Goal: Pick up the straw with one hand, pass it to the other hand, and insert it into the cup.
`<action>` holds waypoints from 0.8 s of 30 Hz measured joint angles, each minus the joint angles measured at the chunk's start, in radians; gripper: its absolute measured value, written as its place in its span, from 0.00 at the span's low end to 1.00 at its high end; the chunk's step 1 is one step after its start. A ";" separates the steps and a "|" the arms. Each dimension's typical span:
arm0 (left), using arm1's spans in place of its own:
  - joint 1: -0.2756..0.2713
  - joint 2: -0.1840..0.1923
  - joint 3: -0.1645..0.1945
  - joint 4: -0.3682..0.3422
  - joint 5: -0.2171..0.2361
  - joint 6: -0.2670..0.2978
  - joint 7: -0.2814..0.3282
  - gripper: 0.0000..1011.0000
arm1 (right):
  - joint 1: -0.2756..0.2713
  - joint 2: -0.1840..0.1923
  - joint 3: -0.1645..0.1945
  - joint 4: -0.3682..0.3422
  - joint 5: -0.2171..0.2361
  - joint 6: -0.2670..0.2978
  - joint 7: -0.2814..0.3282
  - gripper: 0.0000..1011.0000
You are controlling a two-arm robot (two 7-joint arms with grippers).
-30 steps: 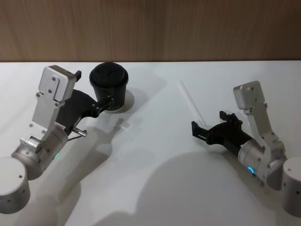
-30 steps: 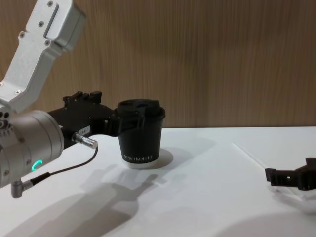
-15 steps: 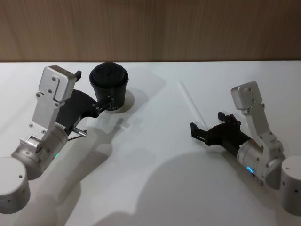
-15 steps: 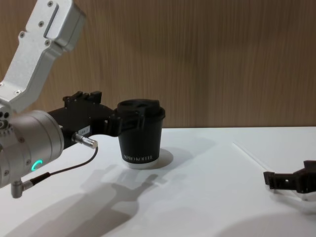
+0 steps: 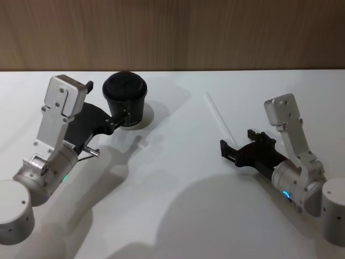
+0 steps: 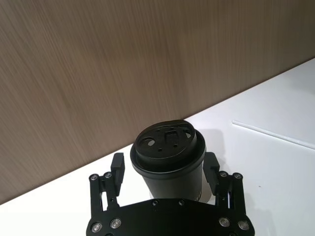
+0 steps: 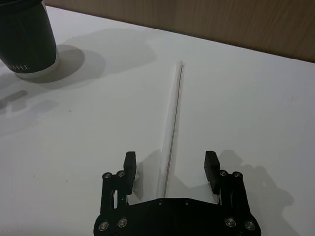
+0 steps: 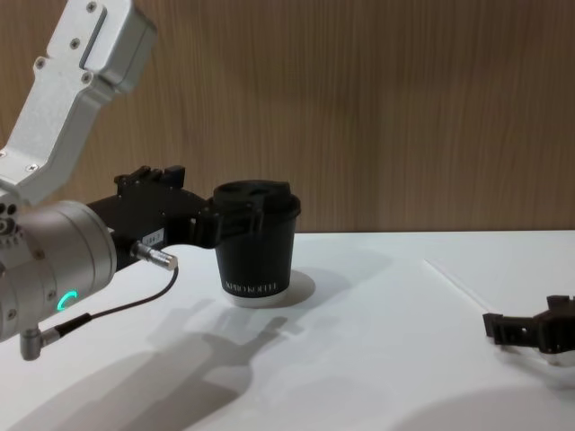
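The black lidded cup (image 5: pixel 125 100) stands upright at the back left of the white table. My left gripper (image 5: pixel 118 117) reaches it from the left; in the left wrist view the left gripper (image 6: pixel 164 169) is open, one finger on each side of the cup (image 6: pixel 170 157). The thin white straw (image 5: pixel 218 116) lies flat on the table to the right. My right gripper (image 5: pixel 226 151) hangs low at the straw's near end. In the right wrist view the right gripper (image 7: pixel 170 169) is open, and the straw (image 7: pixel 173 113) runs between its fingers, still on the table.
A wooden wall (image 5: pixel 172 32) closes off the back of the table (image 5: pixel 172 178). A black cable with a metal plug (image 8: pixel 153 256) hangs from the left wrist near the cup. Bare tabletop lies between the two arms.
The right gripper has sunk slightly toward the table at the straw's near end. The left arm, the cup and the straw have not moved.
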 joint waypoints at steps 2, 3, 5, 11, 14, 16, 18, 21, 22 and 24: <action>0.000 0.000 0.000 0.000 0.000 0.000 0.000 0.99 | 0.000 0.000 0.001 0.002 0.001 -0.002 0.000 0.83; 0.000 0.000 0.000 0.000 0.000 0.000 0.000 0.99 | 0.000 0.000 0.001 0.002 0.001 -0.003 0.000 0.80; 0.000 0.000 0.000 0.000 0.000 0.000 0.000 0.99 | 0.000 0.000 0.002 0.003 0.003 -0.004 -0.001 0.73; 0.000 0.000 0.000 0.000 0.000 0.000 0.000 0.99 | -0.002 0.002 0.004 0.004 0.008 -0.006 -0.001 0.58; 0.000 0.000 0.000 0.000 0.000 0.000 0.000 0.99 | -0.005 0.004 0.005 0.004 0.011 -0.008 -0.001 0.48; 0.000 0.000 0.000 0.000 0.000 0.000 0.000 0.99 | -0.006 0.005 0.005 0.005 0.012 -0.008 -0.001 0.42; 0.000 0.000 0.000 0.000 0.000 0.000 0.000 0.99 | -0.007 0.007 0.005 0.005 0.014 -0.009 -0.001 0.34; 0.000 0.000 0.000 0.000 0.000 0.000 0.000 0.99 | -0.009 0.010 0.005 0.006 0.016 -0.010 -0.001 0.24; 0.000 0.000 0.000 0.000 0.000 0.000 0.000 0.99 | -0.009 0.010 0.005 0.006 0.018 -0.010 -0.001 0.22; 0.000 0.000 0.000 0.000 0.000 0.000 0.000 0.99 | -0.010 0.012 0.005 0.006 0.020 -0.010 0.000 0.15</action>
